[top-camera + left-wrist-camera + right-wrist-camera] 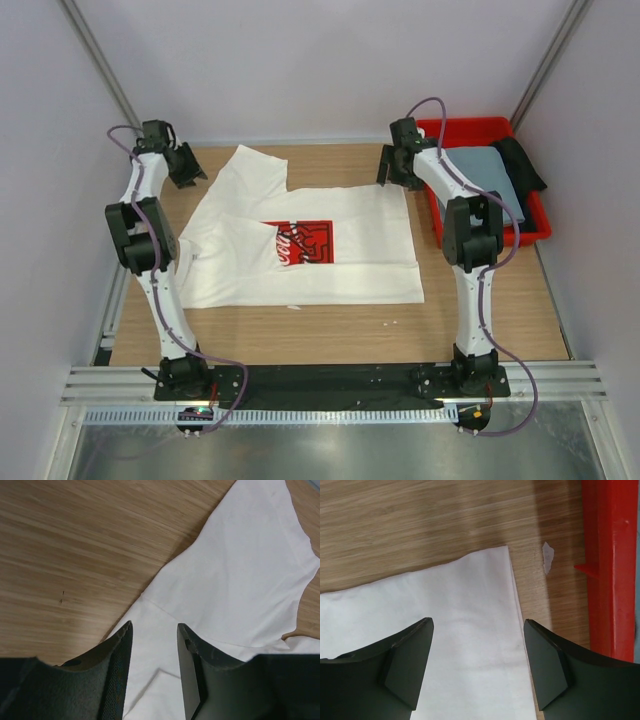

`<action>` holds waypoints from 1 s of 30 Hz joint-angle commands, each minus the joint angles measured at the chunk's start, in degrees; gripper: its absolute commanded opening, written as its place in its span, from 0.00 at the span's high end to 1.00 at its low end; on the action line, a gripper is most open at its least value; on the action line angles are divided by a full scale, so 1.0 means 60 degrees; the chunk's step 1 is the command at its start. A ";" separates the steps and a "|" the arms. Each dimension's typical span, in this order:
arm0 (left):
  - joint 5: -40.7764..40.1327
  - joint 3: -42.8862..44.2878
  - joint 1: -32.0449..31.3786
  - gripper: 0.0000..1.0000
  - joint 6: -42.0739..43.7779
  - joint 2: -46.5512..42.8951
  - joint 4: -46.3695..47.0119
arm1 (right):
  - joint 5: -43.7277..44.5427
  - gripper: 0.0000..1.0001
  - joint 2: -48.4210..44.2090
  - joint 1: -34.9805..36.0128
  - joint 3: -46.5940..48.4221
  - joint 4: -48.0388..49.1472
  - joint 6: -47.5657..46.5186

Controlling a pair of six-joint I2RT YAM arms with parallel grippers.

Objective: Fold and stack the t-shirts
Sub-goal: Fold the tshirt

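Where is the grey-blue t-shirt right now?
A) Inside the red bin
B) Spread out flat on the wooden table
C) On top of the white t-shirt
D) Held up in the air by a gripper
A: the grey-blue t-shirt lies inside the red bin at the right side of the table, and only the white t-shirt is spread on the wood.

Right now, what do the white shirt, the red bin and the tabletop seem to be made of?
White shirt: soft matte cloth, probably cotton; it lies limp with creases. Red bin: glossy moulded plastic, judging by its sheen and rigid rim. Tabletop: wood or wood-look laminate, dull finish, streaky grain.
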 commanded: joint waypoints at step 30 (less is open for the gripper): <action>-0.0259 0.1707 -0.0592 0.61 0.1538 0.1977 -0.0591 | -0.0314 0.34 0.0456 -0.1140 0.0446 0.0286 -0.0848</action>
